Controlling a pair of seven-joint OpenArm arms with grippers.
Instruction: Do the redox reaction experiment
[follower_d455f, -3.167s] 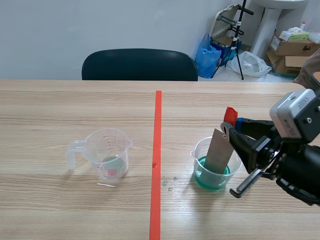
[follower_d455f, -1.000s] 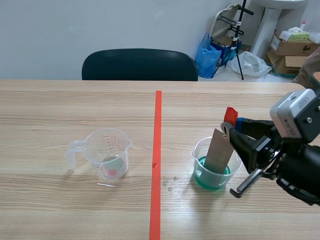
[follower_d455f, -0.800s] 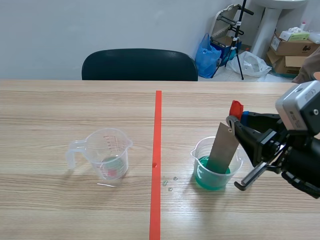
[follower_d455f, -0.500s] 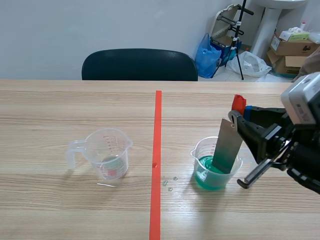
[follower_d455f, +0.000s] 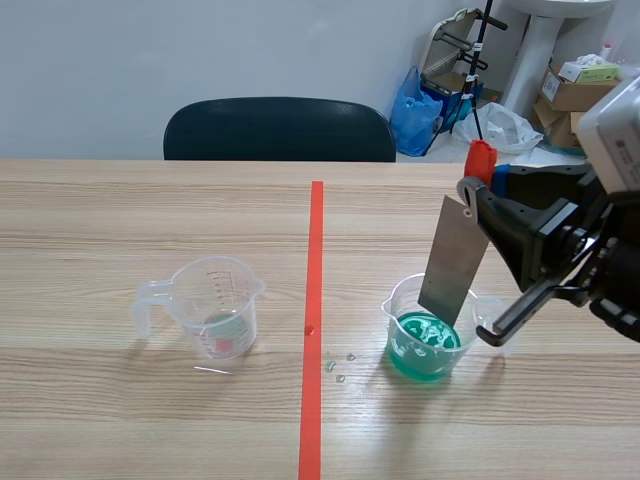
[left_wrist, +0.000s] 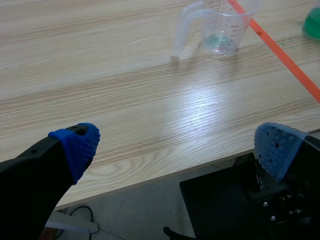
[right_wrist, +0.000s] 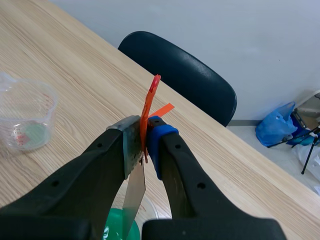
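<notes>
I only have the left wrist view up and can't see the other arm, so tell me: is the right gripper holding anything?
Observer: Yes. The right gripper is shut on the top end of a grey metal strip.
Operator: Where's the strip relative to the green cup at the edge of my view?
Observer: It hangs tilted over the cup of green liquid, its lower end about at the rim and apparently clear of the liquid.
Operator: Any spills near it?
Observer: A few droplets lie between the red tape line and that cup.
</notes>
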